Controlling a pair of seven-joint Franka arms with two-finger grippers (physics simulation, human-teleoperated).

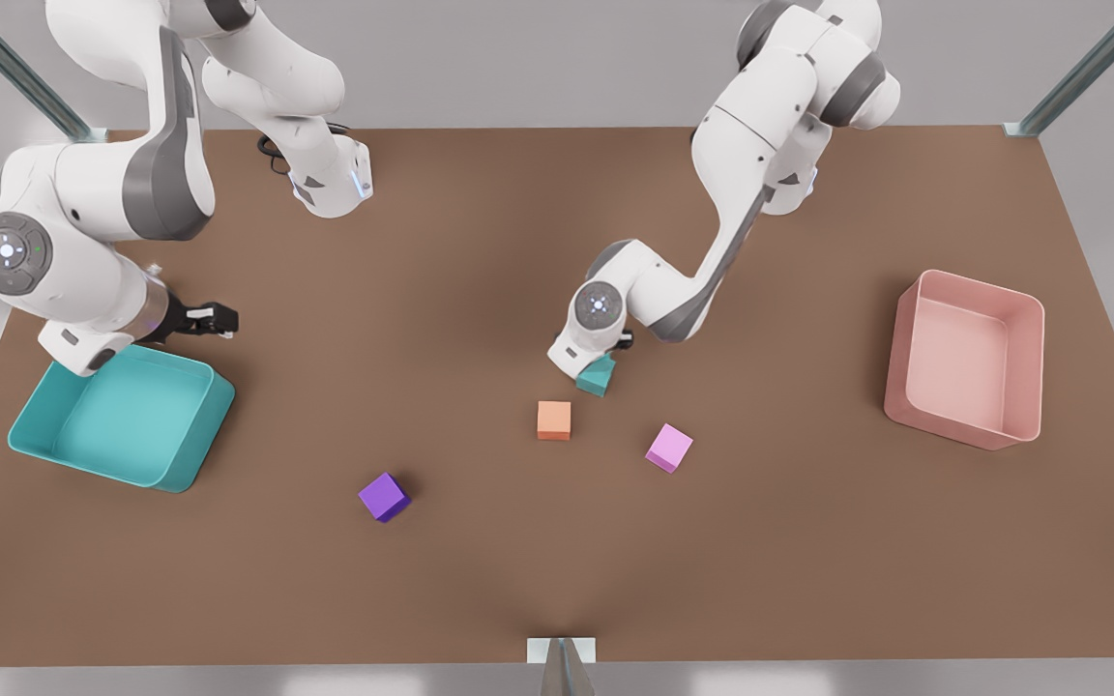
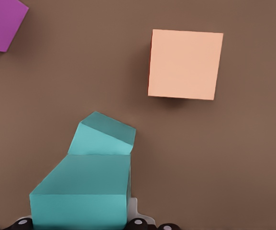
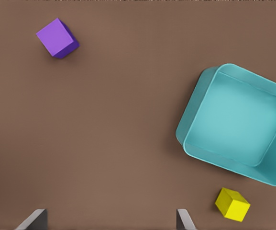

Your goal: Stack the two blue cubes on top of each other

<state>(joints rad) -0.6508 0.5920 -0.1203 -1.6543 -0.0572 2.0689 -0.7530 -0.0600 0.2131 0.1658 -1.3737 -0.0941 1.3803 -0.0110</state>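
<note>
Brown tabletop (image 1: 480, 580) stretches under both my arms, with a teal tray (image 1: 185, 454) toward the front view's left and a pink tray (image 1: 1026, 367) toward its right. My left gripper (image 1: 588, 365) is low near the middle of the table, right at the two blue cubes. In my left wrist view one blue cube (image 2: 82, 191) sits between my fingers close under the camera, so I have hold of it, and the other blue cube (image 2: 104, 136) peeks out beyond it, turned at an angle and touching it. Both are plain teal-turquoise with flat faces, matching in size. In the front view I see one teal block (image 1: 598, 375) partly under my wrist. An orange cube (image 1: 554, 420) lies just beside them, a pink cube (image 1: 669, 448) a little further off, a purple cube (image 1: 384, 497) well apart. My right gripper (image 1: 214, 319) waits above the teal tray's far rim, fingers (image 3: 184, 219) spread wide and holding nothing; a yellow cube (image 3: 232, 204) lies near that tray.
</note>
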